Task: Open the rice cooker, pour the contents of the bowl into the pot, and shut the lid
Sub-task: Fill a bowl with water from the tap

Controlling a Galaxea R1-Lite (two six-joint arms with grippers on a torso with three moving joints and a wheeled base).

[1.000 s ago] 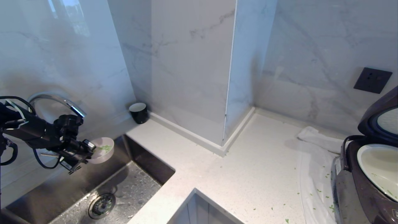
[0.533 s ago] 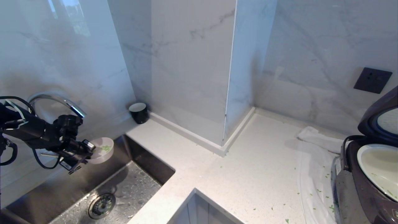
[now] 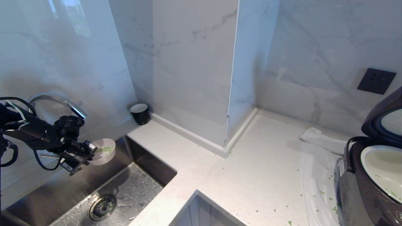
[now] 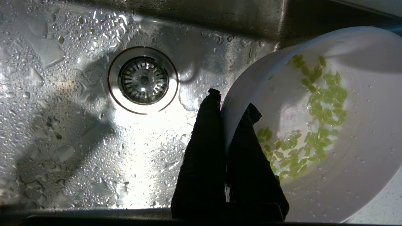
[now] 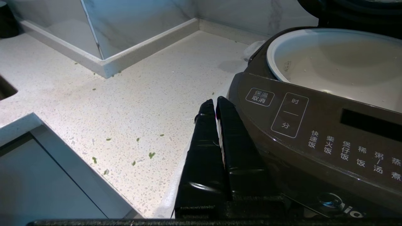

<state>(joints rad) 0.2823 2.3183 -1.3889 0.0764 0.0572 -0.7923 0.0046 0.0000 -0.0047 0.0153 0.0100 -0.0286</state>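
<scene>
Above the steel sink, my left gripper is shut on the rim of the pale pink bowl. The bowl holds wet green contents. Far right on the counter stands the dark rice cooker with its lid raised. The cream-white pot sits inside with a few green bits. My right gripper is shut and empty, parked beside the cooker's front panel, outside the head view.
A curved tap arches over the sink, whose drain is wet. A small black cup stands at the wall corner. A white cloth lies under the cooker. Green bits are scattered on the speckled counter. A wall socket is at right.
The bowl has kept its tilt in my left gripper; the arms have stayed in place.
</scene>
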